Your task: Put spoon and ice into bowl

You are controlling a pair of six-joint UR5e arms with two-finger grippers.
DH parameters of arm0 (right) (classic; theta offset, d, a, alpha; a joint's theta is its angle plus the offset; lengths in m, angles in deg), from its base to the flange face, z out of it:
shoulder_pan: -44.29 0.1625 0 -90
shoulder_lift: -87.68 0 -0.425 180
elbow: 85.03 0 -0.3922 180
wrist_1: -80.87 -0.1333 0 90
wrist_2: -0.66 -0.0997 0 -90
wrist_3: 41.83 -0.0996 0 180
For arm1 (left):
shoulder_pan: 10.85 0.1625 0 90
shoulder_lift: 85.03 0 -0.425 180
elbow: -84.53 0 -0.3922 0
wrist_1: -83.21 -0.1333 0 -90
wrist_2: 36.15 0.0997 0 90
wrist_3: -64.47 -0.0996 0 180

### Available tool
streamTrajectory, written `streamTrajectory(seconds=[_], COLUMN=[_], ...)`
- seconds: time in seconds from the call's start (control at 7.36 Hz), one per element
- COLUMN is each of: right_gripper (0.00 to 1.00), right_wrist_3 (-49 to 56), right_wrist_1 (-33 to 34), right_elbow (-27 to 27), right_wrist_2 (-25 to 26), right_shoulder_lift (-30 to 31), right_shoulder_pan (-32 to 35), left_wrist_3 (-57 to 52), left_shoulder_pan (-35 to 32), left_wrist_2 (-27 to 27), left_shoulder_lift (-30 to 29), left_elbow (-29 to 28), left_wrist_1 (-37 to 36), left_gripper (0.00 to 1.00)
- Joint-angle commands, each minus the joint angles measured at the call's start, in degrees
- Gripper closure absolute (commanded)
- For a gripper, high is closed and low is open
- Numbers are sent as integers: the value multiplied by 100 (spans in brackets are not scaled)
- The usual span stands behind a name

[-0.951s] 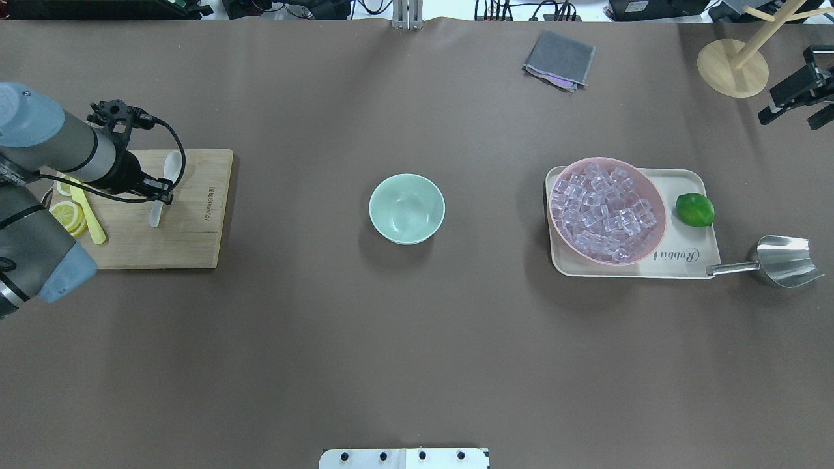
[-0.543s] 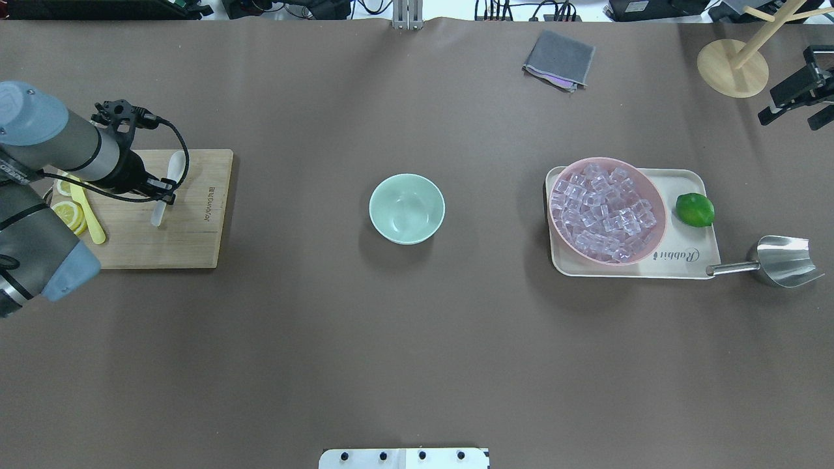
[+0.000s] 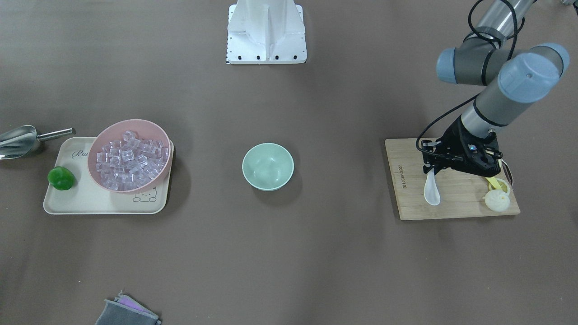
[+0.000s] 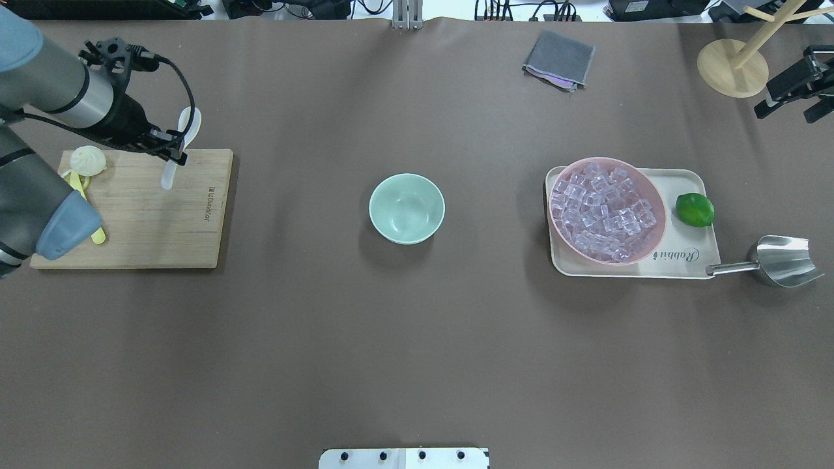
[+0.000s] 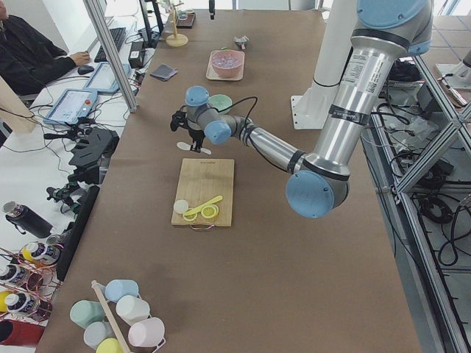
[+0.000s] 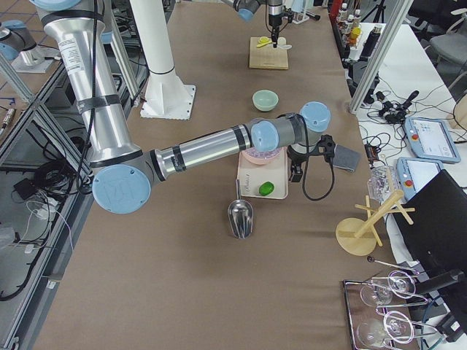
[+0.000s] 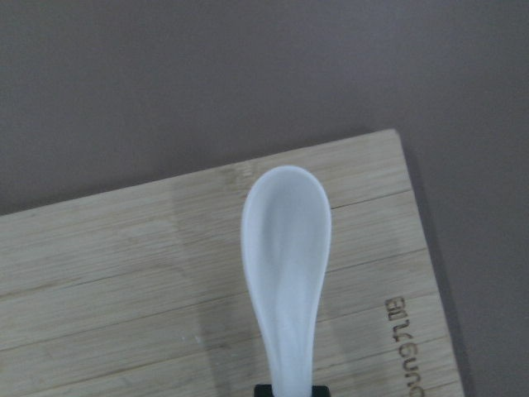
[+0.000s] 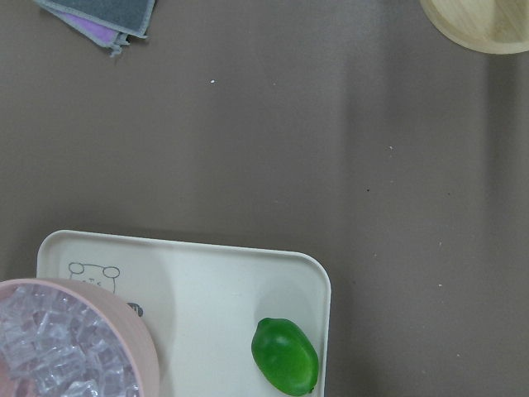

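My left gripper (image 4: 173, 154) is shut on the handle of the white spoon (image 4: 189, 125) and holds it above the far edge of the wooden cutting board (image 4: 156, 221). The front view shows the spoon (image 3: 432, 193) hanging scoop-forward from the gripper (image 3: 430, 170). The left wrist view shows the spoon (image 7: 285, 256) over the board's corner. The mint-green bowl (image 4: 406, 208) stands empty at the table's middle. The ice (image 4: 603, 208) fills a pink bowl (image 4: 655, 202) on a cream tray (image 4: 690, 251). My right gripper (image 4: 788, 104) is open and empty at the far right edge.
A lime (image 4: 694, 210) lies on the tray and a metal scoop (image 4: 782, 260) beside it. A yellow spoon (image 4: 96, 234), a lemon half (image 4: 87, 159) and lemon slices (image 3: 499, 184) lie on the board. A grey cloth (image 4: 559, 60) and a wooden stand (image 4: 732, 68) sit at the far side.
My left gripper has lifted the white spoon off the cutting board and carried it toward the board's far edge. The right gripper has barely moved.
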Motion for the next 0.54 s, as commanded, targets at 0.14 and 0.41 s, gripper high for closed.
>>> streamTrajectory(seconds=[0.14,0.41], right_gripper=[0,0], right_wrist_3=[-701,-730], right_wrist_1=[-9,-9], right_elbow=[264,291], right_wrist_2=[17,35], right_shoulder_lift=[0,35], right_shoulder_pan=[-183,-307], left_wrist_3=[-905,-1392], left_shoulder_pan=[233,550], left_wrist_2=[52,140], left_shoulder_lift=[-812,-1004], left_elbow=[305,427], left_wrist_1=[-1086,-1131], left_gripper=[100,100])
